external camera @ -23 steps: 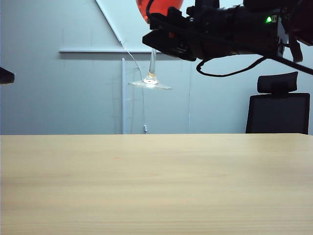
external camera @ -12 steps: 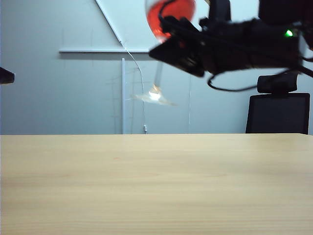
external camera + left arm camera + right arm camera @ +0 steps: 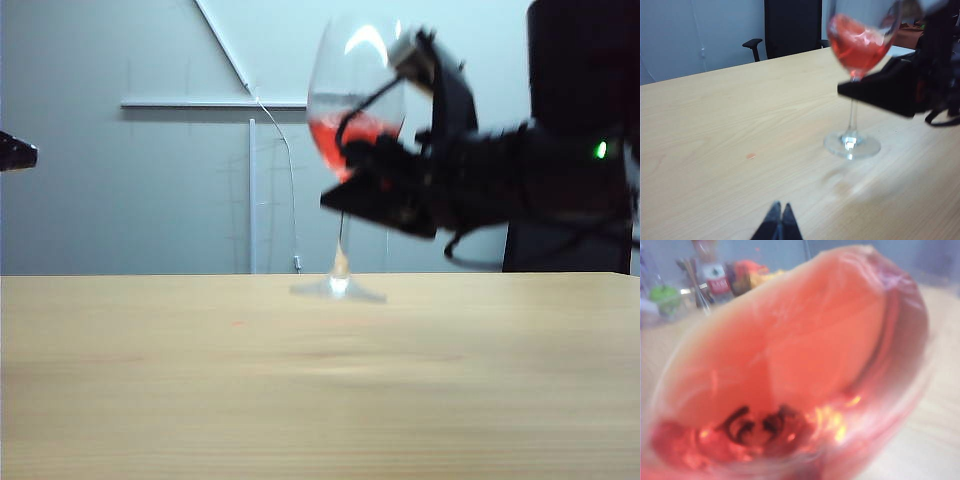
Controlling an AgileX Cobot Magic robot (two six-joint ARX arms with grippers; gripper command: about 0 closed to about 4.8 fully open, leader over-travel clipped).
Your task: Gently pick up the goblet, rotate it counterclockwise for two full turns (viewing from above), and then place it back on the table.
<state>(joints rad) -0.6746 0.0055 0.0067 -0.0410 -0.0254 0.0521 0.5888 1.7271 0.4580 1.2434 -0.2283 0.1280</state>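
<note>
Goblet (image 3: 355,120), tilted, foot just above the tabletop (image 3: 200,380), clamped in the right pincer (image 3: 365,180); left pincer (image 3: 778,225) closed, empty; set-down underway, next level and release gently.

The goblet (image 3: 345,150) is an obstacle over the table (image 3: 200,380), its foot just above the wood. The right gripper (image 3: 375,195) is clamped on the stem just under the bowl, and its dark arm fills the space to the right of the goblet. Left of the goblet and nearer the camera the tabletop lies bare, broken only by a small reddish speck (image 3: 750,156). The left gripper (image 3: 780,225), jaws together, hangs well apart from the goblet over that open wood. An office chair (image 3: 790,27) stands beyond the far edge.
</note>
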